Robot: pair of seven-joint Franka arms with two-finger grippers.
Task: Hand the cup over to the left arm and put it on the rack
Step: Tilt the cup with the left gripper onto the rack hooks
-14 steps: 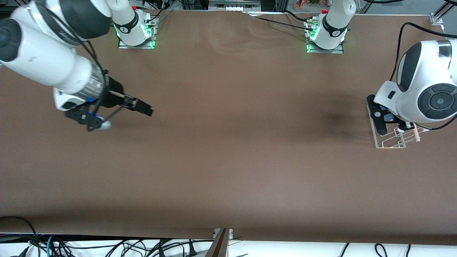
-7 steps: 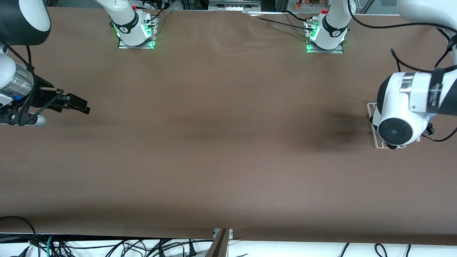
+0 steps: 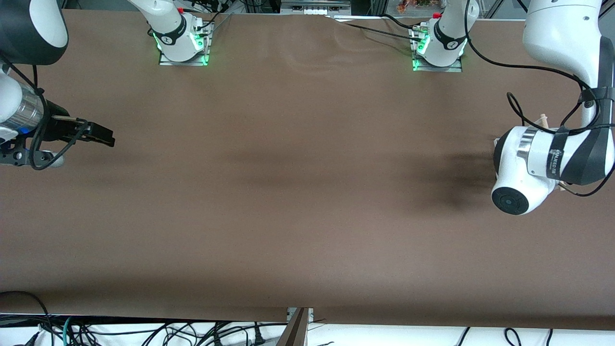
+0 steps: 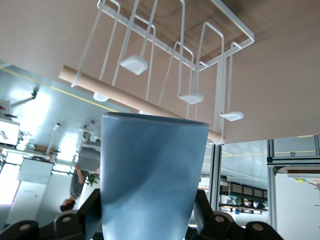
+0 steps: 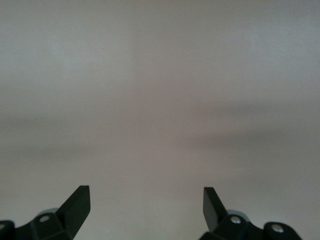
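Note:
The light-blue cup (image 4: 152, 175) fills the left wrist view, and my left gripper (image 4: 150, 212) is shut on it, a black finger (image 4: 91, 212) on each side. Just past the cup's rim stands the rack (image 4: 185, 55), with white wire pegs and a wooden dowel (image 4: 80, 80). In the front view the left arm (image 3: 547, 158) hangs over the rack at its own end of the table and hides both rack and cup. My right gripper (image 3: 98, 136) stands open over bare table at the right arm's end, with nothing between its fingers (image 5: 77, 205).
The brown table (image 3: 307, 192) stretches between the two arms. The arm bases (image 3: 182, 43) (image 3: 439, 45) stand along its farthest edge from the front camera. Loose cables (image 3: 144, 331) lie below its nearest edge. A black cable (image 3: 528, 67) loops beside the left arm.
The right arm has drawn back toward its own end of the table, gripper still open. The left arm has turned its wrist over the rack and now covers it in the front view.

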